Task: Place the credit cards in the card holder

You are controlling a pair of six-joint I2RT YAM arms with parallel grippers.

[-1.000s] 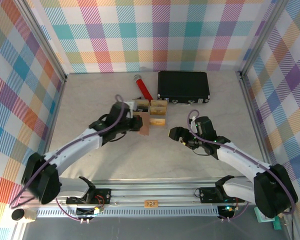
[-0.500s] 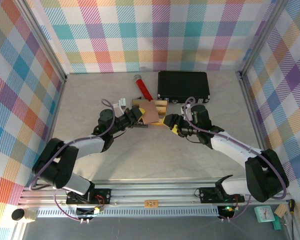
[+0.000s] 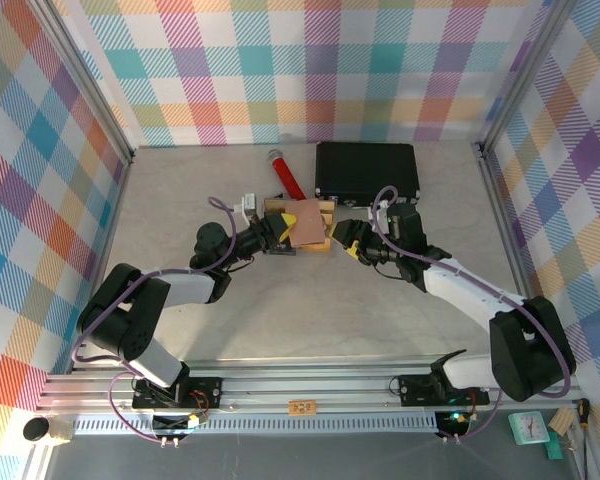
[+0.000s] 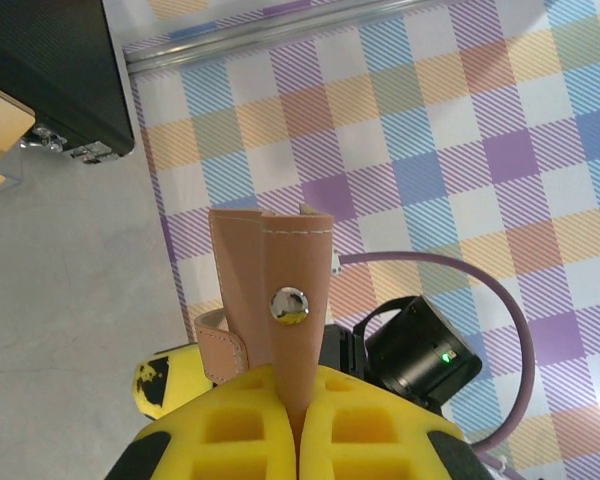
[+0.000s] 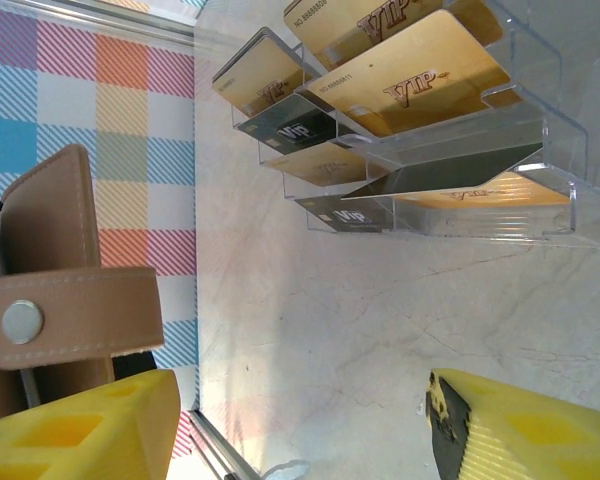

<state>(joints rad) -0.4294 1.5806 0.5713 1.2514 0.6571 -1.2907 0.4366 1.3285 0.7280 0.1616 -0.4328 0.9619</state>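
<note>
Closed in on tray (image 5: pixel 580 190) since a second back | left gripper (image 4: pixel 298 400) clamped on card holder (image 4: pixel 270 290), roughly flat, just beside right gripper (image 5: pixel 300 420) | right gripper spread, empty | credit cards (image 5: pixel 420 75) ahead in tray, none inserted.

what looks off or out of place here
Nothing spilled or broken. The card holder is pinched by one edge in the shut left gripper, its snap strap apparently unfastened; the credit cards sit slotted in the clear tray.
</note>
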